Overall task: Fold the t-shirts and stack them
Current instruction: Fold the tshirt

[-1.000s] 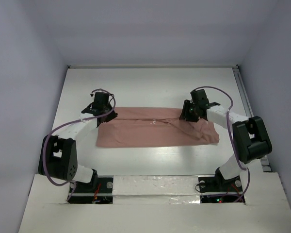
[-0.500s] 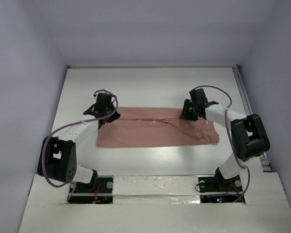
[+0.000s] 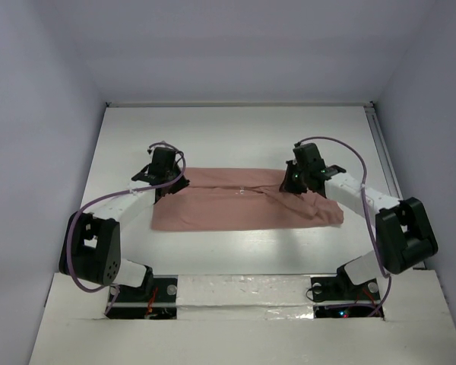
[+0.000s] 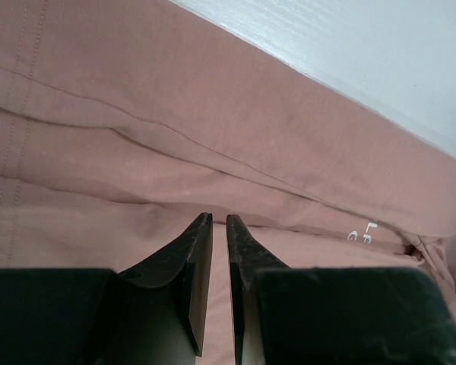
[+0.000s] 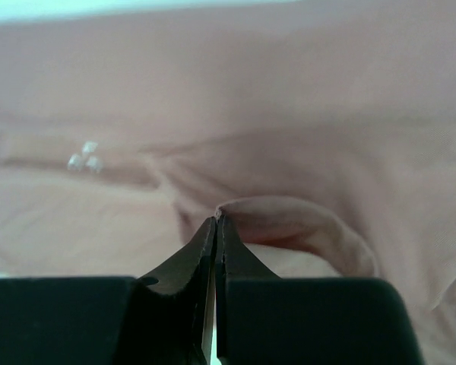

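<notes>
Across the middle of the table (image 3: 235, 129) we've got the pink t-shirt (image 3: 235, 207), lying as a long flat band with its long axis running L-R. The left gripper (image 3: 169, 185) sits over its far-left corner, the right gripper (image 3: 292, 182) on the far edge near the right end. Vs a sec ago: shirt's where it was, right elbow has swung out and nearer us. Right fingers (image 5: 182, 281) are pressed together on a raised fold (image 5: 304, 219). Left fingers (image 4: 190, 258) have a thin slit btwn them, tips above the cloth; nothing's nipped. Tiny pale lettering (image 4: 362, 232) lies just beyond.
</notes>
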Motion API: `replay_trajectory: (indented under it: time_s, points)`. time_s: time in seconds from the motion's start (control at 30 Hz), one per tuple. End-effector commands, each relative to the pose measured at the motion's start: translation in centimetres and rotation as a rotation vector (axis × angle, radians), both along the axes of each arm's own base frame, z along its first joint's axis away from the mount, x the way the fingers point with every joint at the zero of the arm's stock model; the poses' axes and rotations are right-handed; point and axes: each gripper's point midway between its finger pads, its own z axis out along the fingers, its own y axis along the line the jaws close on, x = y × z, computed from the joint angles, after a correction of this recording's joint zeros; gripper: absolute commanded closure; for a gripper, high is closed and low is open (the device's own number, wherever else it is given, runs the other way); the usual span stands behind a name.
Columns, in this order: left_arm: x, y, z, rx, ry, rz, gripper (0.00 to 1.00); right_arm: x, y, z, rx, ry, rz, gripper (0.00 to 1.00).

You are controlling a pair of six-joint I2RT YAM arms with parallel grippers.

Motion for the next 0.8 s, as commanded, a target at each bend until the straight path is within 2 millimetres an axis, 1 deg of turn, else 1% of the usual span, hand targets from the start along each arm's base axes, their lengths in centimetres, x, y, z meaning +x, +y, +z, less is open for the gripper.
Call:
replay_trajectory:
  time_s: [0.0, 0.03, 0.1, 0.13, 0.17, 0.2, 0.27, 0.33, 0.4, 0.43, 0.47, 0.5, 0.53, 0.6, 0.63, 0.67, 0.7, 0.73, 0.77]
  points:
    - [0.7, -0.4, 0.7, -0.02, -0.031, 0.003, 0.9, -3.8, 2.0, -0.1, 0.021, 0.063, 0.061, 0.94]
    - [0.6, -0.9, 0.9, -0.043, -0.027, -0.015, 0.9, -4.7, 2.3, -0.5, 0.029, 0.086, 0.057, 0.92]
    - [0.6, -1.3, 0.9, -0.044, -0.027, -0.023, 0.9, -5.9, 3.1, -0.8, 0.042, 0.107, 0.068, 0.89]
    - [0.7, -1.4, 0.9, -0.049, -0.027, -0.022, 0.9, -6.8, 3.8, -1.1, 0.048, 0.124, 0.081, 0.83]
    - [0.8, -1.5, 1.0, -0.052, -0.029, -0.022, 0.9, -7.1, 4.1, -1.1, 0.046, 0.131, 0.083, 0.81]
    - [0.8, -1.5, 1.1, -0.056, -0.031, -0.021, 0.9, -7.3, 4.4, -1.0, 0.049, 0.132, 0.089, 0.79]
    - [0.8, -2.0, 1.2, -0.066, -0.031, -0.03, 0.9, -7.7, 5.0, -0.5, 0.058, 0.132, 0.1, 0.72]
    - [0.9, -2.4, 1.5, -0.069, -0.038, -0.038, 0.9, -7.7, 5.0, 0.1, 0.055, 0.126, 0.108, 0.64]
    - [1.0, -2.4, 1.7, -0.07, -0.039, -0.038, 0.9, -7.3, 4.7, 1.4, 0.038, 0.1, 0.105, 0.6]
    - [1.0, -2.9, 1.9, -0.069, -0.044, -0.05, 0.9, -7.2, 4.4, 1.9, 0.021, 0.084, 0.116, 0.52]
    - [1.1, -2.9, 2.1, -0.068, -0.047, -0.051, 0.9, -7.0, 3.6, 2.2, -0.019, 0.071, 0.1, 0.52]
    - [0.9, -3.3, 2.2, -0.058, -0.05, -0.067, 0.9, -6.5, 3.5, 3.5, -0.025, 0.034, 0.098, 0.52]
    - [1.1, -3.8, 2.7, -0.056, -0.062, -0.077, 0.9, -6.1, 2.8, 3.7, -0.061, 0.009, 0.086, 0.6]
    - [0.7, -5.1, 2.9, -0.05, -0.062, -0.111, 0.9, -4.7, 0.8, 3.9, -0.096, -0.02, 0.019, 0.69]
    - [0.8, -5.6, 3.3, -0.054, -0.069, -0.121, 0.9, -4.3, 0.2, 3.8, -0.102, -0.021, 0.008, 0.82]
    - [0.7, -6.1, 3.3, -0.056, -0.069, -0.132, 0.9, -3.7, 0.1, 3.6, -0.087, -0.027, 0.007, 0.85]
    - [0.5, -7.0, 3.2, -0.06, -0.07, -0.154, 0.9, -3.4, -0.1, 3.2, -0.081, -0.021, 0.008, 0.86]
    - [0.5, -7.6, 3.4, -0.063, -0.073, -0.165, 0.9, -3.5, 0.0, 1.7, -0.098, 0.012, 0.026, 0.87]
    - [0.4, -8.0, 3.0, -0.059, -0.061, -0.178, 0.9, -3.5, 0.6, 1.1, -0.081, 0.029, 0.047, 0.91]
